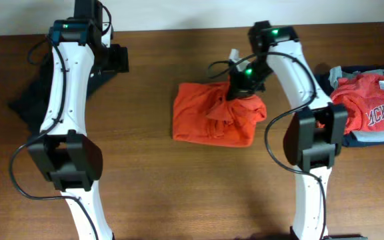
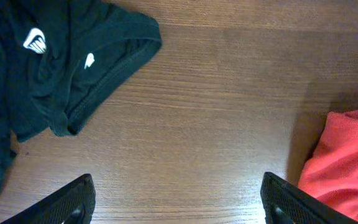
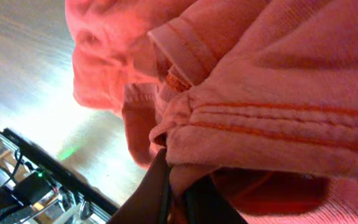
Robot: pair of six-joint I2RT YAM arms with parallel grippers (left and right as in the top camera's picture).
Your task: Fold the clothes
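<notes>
Two arms: L arm (image 1: pixel 62 100) and R arm (image 1: pixel 305 100), both over the wooden bench (image 1: pixel 152 167).
Landmark: orange-red T-shirt (image 1: pixel 209 123), mid-bench, between the two arms. It is a part-folded, roughly square heap, flat along its L edge and wrinkled twd its far R corner.
R jaws: pressed shut on a fold of the T-shirt at that far R corner. R wrist view shows a stitched hem bunched right above the closed tips, and the cloth puckers up round the grip.
L jaws: wide open w/ nothing between them. They hang over bare wood to the L of the T-shirt, between it and the black garment, touching neither.
Black garment (image 1: pixel 22 100): well apart from the T-shirt on its L side. Crumpled, partly under the L arm. L wrist view shows small white marks (image 2: pixel 35 40) and a curved hem pointing twd the T-shirt.
T-shirt in L wrist view: only a rounded edge shows, at the R border of the frame, lying on the wood.
Red shirt w/ white lettering (image 1: pixel 372 107): R of the T-shirt, beyond the R arm and not touching the T-shirt. Lettering is cut off at the frame edge.
Grey & dark clothes (image 1: pixel 342 72): under that red shirt, same side of the T-shirt. Can't tell how many pcs.
</notes>
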